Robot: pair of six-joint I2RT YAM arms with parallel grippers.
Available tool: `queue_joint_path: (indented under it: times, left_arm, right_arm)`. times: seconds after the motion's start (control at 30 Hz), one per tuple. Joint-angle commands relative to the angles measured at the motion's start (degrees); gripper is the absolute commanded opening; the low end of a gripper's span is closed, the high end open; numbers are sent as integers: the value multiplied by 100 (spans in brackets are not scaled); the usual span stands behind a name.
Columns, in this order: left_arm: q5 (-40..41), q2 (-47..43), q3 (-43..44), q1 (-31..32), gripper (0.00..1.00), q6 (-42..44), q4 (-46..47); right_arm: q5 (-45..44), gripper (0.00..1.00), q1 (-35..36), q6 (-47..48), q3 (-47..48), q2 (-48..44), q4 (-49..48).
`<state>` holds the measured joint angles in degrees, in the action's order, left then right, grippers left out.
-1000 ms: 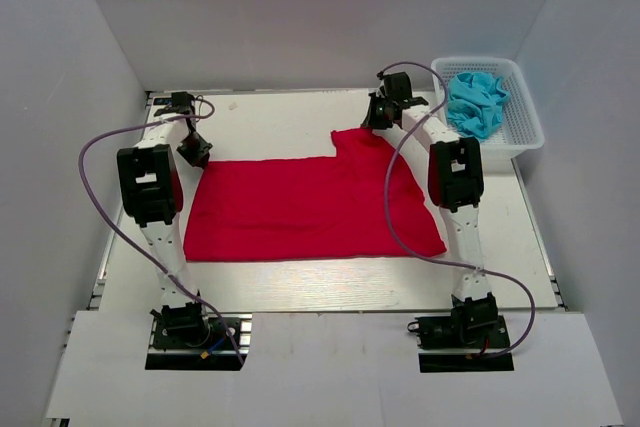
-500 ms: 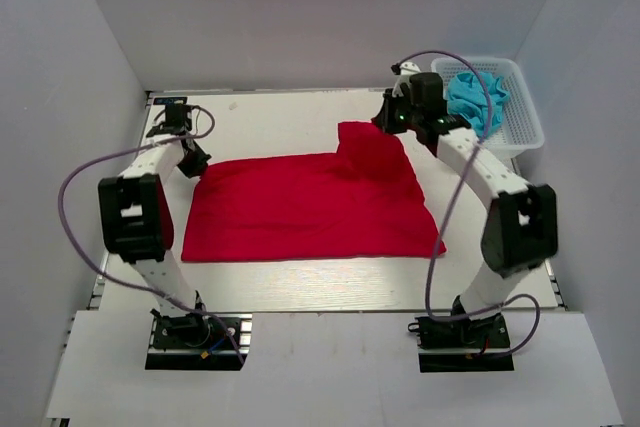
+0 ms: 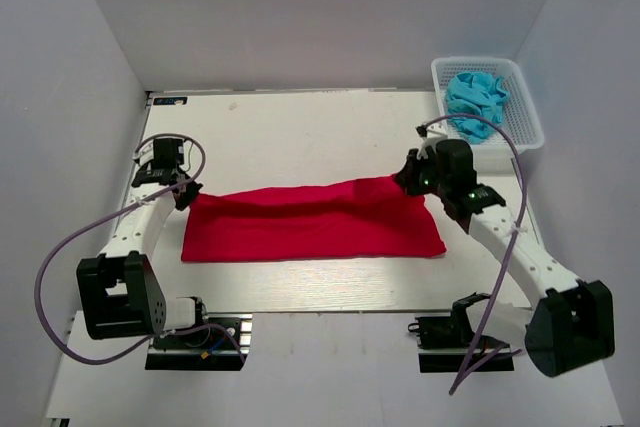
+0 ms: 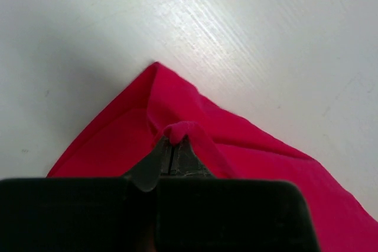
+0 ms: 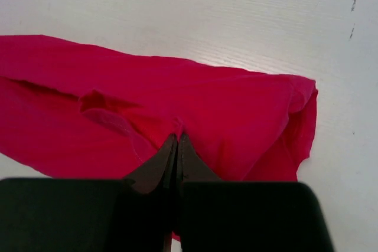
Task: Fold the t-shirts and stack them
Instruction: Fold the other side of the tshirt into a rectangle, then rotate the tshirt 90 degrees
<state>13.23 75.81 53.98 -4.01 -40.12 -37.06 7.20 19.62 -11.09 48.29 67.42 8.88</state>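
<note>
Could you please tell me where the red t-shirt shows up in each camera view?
Top external: red t-shirt lies as a band across the white table.
Left wrist: its corner fills lower right, pinched by left end effector.
Right wrist: spans the middle, pinched by right end effector.
Shared landmark: that white table.

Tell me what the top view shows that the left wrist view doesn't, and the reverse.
Top only: the basket holding the blue shirt, and the right gripper pinching the red shirt at its right end. Left wrist only: a small cloth fold bulging above the left gripper, jaws shut. Both: red shirt, table, left gripper gripping the shirt.
</note>
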Motion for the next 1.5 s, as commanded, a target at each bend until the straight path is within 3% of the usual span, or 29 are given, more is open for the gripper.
queue_joint_path:
  times: [0.0, 0.07, 0.1, 0.17, 0.2, 0.23, 0.27, 0.3, 0.33, 0.4, 0.47, 0.53, 0.6, 0.8, 0.87, 1.0, 1.23, 1.47]
  left_arm:
    - [390, -251, -220, 6, 0, -355, -319]
    - [451, -190, -290, 6, 2, -619, -468]
    - [452, -189, -291, 6, 12, -672, -599]
    - [697, 30, -291, 6, 17, -1041, -1055]
    - [698, 91, -213, -47, 31, -1120, -1223]
    - [898, 144, -99, -117, 56, -1278, -1521]
    - [996, 205, -2, -117, 56, -1340, -1524]
    - [1066, 206, 112, -117, 92, -1410, -1872]
    - [1067, 206, 226, -117, 100, -1411, -1980]
    - [1129, 66, 543, -117, 100, -1411, -2278]
    - [1068, -92, 849, -117, 100, -1411, -2437]
    - [1067, -373, 1009, -57, 100, -1307, -2499]
    - [683, -567, 1010, -3, 100, -964, -1932]
    - [-1697, -507, 149, 49, 100, -366, -216]
    - [-1929, -226, -97, 102, 100, -365, 189]
    - [-1870, 547, -159, 207, 100, -312, 76]
    - [-991, 856, -624, 208, 100, -513, -485]
    - [-1085, 813, -1160, 523, 100, -734, -759]
  right_arm:
    - [-8, 0, 51, -182, -546, -596, -238]
    - [105, 0, 51, -227, -863, -790, -299]
    - [115, 0, 68, -349, -987, -896, -334]
    - [-33, 0, 78, -551, -1357, -1028, -204]
    - [-35, 0, 95, -709, -1540, -1125, -99]
    - [-87, 14, 95, -832, -1742, -1273, 120]
    - [-70, 23, 112, -833, -1840, -1353, 122]
    - [-35, 37, 121, -964, -2076, -1563, 331]
    - [-17, 47, 130, -1035, -2130, -1922, 577]
    - [45, 63, 130, -1393, -2201, -2336, 789]
    - [27, 90, 113, -1562, -2140, -2698, 1220]
    - [53, 90, 104, -1703, -1982, -2909, 1300]
    - [88, 90, 104, -1686, -1833, -2814, 1230]
    - [702, 90, 130, -1676, -1419, -1366, 501]
    - [817, 90, 165, -1896, -1332, -1074, 177]
    - [380, 90, 209, -2125, -1130, -65, 377]
    - [-562, 90, 165, -2811, -989, 1105, 1194]
    - [-1448, 90, 34, -2837, 530, 2949, 1783]
